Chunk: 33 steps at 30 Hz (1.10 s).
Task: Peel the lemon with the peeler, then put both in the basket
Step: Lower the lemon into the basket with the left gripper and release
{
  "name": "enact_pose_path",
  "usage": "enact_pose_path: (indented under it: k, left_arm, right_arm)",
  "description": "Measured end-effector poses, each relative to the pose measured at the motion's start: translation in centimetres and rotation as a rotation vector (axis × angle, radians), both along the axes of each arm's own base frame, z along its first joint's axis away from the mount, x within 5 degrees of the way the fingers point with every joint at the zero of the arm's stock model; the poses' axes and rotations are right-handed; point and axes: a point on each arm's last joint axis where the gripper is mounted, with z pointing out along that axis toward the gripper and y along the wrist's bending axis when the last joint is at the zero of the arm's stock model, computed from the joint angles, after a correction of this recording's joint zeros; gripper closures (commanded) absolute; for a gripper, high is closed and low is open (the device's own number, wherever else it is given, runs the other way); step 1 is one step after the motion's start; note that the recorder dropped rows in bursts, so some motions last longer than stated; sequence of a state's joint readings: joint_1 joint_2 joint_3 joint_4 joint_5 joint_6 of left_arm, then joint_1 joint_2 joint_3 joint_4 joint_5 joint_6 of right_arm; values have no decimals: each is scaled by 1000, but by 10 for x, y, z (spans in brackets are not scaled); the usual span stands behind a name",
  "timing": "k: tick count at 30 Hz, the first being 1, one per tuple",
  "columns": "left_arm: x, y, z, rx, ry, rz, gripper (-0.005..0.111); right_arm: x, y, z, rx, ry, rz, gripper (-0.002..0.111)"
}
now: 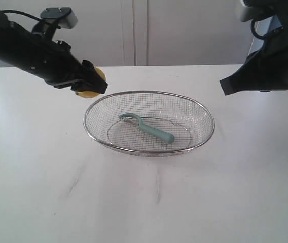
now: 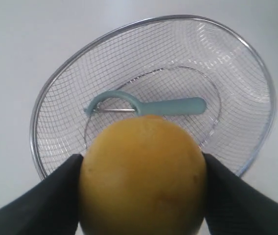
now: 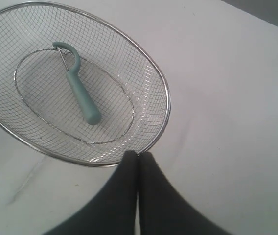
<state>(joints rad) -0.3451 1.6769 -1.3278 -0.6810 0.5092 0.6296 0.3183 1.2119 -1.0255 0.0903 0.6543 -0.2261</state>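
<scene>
White tabletop (image 1: 32,192) bears an oval wire-mesh basket (image 1: 201,120) holding a teal swivel peeler (image 1: 151,130); left gripper (image 1: 93,83) grasps a round yellow lemon (image 1: 87,94), half hidden; right gripper (image 3: 138,155) clenched empty.

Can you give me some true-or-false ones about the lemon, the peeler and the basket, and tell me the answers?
1. The teal-handled swivel peeler lies inside the silver wire mesh basket. True.
2. The left gripper holds the round yellow lemon. True.
3. The lemon sits in the basket. False: it is up in the left gripper.
4. The right gripper is wide open. False: it is shut, holding nothing.
</scene>
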Motion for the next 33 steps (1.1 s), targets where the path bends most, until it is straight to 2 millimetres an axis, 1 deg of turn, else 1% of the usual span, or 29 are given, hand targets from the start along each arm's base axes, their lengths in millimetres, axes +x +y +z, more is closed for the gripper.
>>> enact_pose_path:
  k: [2, 4, 5, 9, 12, 15, 17, 21, 25, 27, 28, 30, 33]
  left_arm:
    - [16, -6, -14, -8, 18, 31, 107]
    - [28, -9, -26, -29, 36, 66, 107]
    - [34, -12, -35, -39, 54, 84, 107]
    - [45, -26, -59, -49, 93, 86, 107]
    - [43, -45, -73, -21, 89, 22, 107]
    - [37, -66, -84, 13, 53, -57, 107]
    - [35, -77, -92, 38, 20, -99, 107]
    - [35, -86, -104, 72, -22, -116, 107]
    - [38, -88, -115, 90, -24, -109, 107]
    - [39, -88, -121, 96, -17, -105, 103]
    - [39, -88, -123, 99, -12, -105, 99]
    - [39, -88, -127, 104, -7, -106, 90]
    - [39, -88, -128, 104, -6, -106, 75]
  right_arm:
    - [0, 0, 0, 4, -5, -1, 108]
    - [1, 0, 1, 6, -11, -1, 108]
    - [1, 0, 1, 6, -11, -1, 108]
    - [1, 0, 1, 8, -13, -3, 108]
    - [1, 1, 1, 18, -11, -10, 108]
    - [1, 1, 1, 22, -11, -13, 108]
    - [1, 1, 1, 26, -10, -15, 108]
    - [1, 1, 1, 26, -11, -15, 108]
    - [1, 1, 1, 27, -10, -16, 108]
    - [1, 1, 1, 28, -12, -16, 108]
    - [1, 1, 1, 28, -12, -16, 108]
    - [1, 1, 1, 29, -11, -18, 108]
    - [1, 1, 1, 31, -10, -18, 108]
